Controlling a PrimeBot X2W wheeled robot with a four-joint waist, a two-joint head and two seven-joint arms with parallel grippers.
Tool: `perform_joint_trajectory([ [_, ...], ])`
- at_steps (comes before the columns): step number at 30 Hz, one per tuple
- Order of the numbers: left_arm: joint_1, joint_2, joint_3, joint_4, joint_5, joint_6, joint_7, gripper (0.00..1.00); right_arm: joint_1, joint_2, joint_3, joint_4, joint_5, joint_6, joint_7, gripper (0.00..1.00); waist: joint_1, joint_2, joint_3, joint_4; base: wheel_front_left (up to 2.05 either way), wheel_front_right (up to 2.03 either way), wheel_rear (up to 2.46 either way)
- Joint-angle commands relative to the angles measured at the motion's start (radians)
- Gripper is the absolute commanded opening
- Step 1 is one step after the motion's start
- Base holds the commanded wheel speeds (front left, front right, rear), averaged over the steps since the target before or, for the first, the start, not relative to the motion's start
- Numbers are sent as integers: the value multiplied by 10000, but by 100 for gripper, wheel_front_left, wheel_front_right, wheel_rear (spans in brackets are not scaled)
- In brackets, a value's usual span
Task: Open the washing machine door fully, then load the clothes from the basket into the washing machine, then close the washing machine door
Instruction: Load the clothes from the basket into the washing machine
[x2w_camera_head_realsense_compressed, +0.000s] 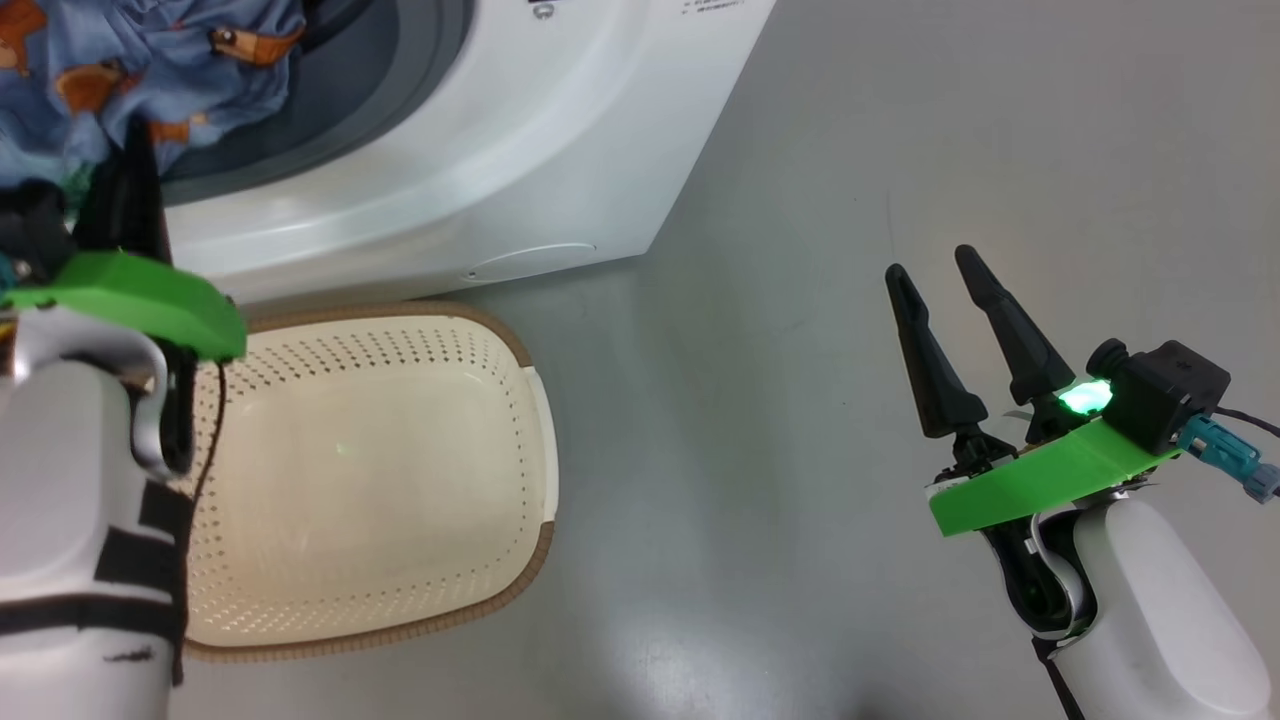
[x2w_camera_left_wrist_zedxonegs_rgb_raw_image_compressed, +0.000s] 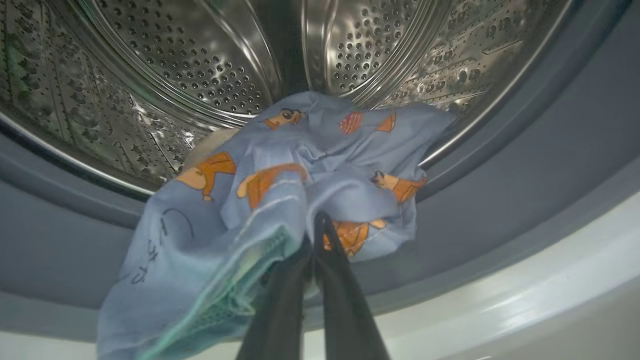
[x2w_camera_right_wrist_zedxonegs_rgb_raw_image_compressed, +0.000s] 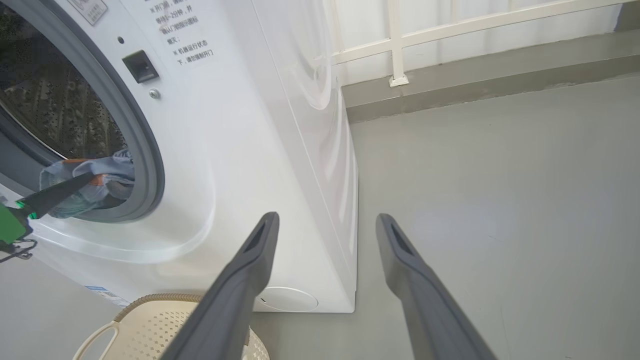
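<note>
Washing machine (x2w_camera_head_realsense_compressed: 480, 150): upper front cut off by the top edge in the head view. Clothes (x2w_camera_left_wrist_zedxonegs_rgb_raw_image_compressed: 300, 170), hanging over the machine's opening: lower hem runs off the bottom edge; a tan patch (x2w_camera_left_wrist_zedxonegs_rgb_raw_image_compressed: 207, 145) behind the blue fabric shows too little to identify. Left pincer (x2w_camera_left_wrist_zedxonegs_rgb_raw_image_compressed: 314, 232): closed on the clothes, one fingertip covered by a fold. Basket (x2w_camera_head_realsense_compressed: 525, 370), before the machine: left side hidden behind the left forearm (x2w_camera_head_realsense_compressed: 60, 480). Printed notice (x2w_camera_right_wrist_zedxonegs_rgb_raw_image_compressed: 187, 35) on the machine's front: too small to read.
</note>
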Motion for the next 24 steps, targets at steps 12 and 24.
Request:
perform_joint_trajectory([
  [12, -2864, 960, -194, 1789, 369, 192, 837, 0, -8, 83, 298, -270, 175, 16, -48, 100, 0, 0, 553, -529, 0, 0, 0],
  [24, -5571, 1101, -876, 3793, 914, 342, 655, 0, -220, 202, 330, -340, 176, 16, -48, 100, 0, 0, 1238, -1017, 0, 0, 0],
])
